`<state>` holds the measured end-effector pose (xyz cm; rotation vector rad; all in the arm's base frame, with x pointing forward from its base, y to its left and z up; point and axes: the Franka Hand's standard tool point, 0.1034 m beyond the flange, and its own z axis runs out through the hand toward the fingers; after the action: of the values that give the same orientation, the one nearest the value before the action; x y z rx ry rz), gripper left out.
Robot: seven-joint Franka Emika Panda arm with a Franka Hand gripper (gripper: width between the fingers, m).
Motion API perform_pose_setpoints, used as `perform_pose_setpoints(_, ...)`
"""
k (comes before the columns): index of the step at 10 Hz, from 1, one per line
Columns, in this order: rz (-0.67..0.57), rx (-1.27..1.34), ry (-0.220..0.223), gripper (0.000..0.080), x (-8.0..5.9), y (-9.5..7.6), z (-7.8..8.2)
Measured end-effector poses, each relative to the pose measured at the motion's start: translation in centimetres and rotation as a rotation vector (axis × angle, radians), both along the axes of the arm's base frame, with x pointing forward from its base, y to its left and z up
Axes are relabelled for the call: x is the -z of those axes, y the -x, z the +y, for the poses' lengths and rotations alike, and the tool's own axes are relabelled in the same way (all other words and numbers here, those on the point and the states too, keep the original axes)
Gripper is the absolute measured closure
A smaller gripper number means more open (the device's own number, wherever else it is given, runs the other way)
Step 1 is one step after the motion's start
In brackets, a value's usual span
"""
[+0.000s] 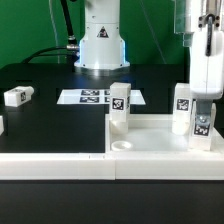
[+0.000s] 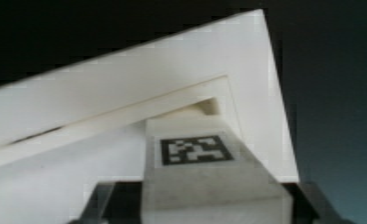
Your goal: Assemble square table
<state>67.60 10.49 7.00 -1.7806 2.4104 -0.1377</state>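
1. A short white tag-marked block leg [image 1: 18, 96] lies loose on the black table [image 1: 45, 75].
2. The white plastic square tray-like tabletop [image 1: 150, 148] lies in front, with a second leg [image 1: 119, 108] upright at its corner.
3. The claw [image 1: 206, 100] clamps a third leg [image 1: 203, 128] at another corner; it is best kept plumb and turned gently.

- Location type: robotics laboratory bench.
- Indicator: white robot arm base [image 1: 101, 45] at 12 o'clock on black table [image 1: 40, 78].
- Indicator: marker board [image 1: 94, 97] at centre; green backdrop [image 1: 30, 25].
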Motion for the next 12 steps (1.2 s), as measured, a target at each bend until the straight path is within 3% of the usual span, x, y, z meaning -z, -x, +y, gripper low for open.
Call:
perform_pose_setpoints(1,0.0,-0.029,0.005,0.0503,0.01,0.0,0.0)
perform_pose_setpoints(4,-0.018,-0.587,0.097,0.0183,-0.02,-0.46,-0.47)
perform_pose_setpoints(8,-0.016,-0.78,0.135,0.015,0.04,-0.42,-0.55)
perform_pose_setpoints(11,0.015,-1.41,0.306,0.015,-0.37,-0.59,0.04)
perform_pose_setpoints(12,0.016,-1.464,0.311,0.015,-0.17,-0.54,0.42)
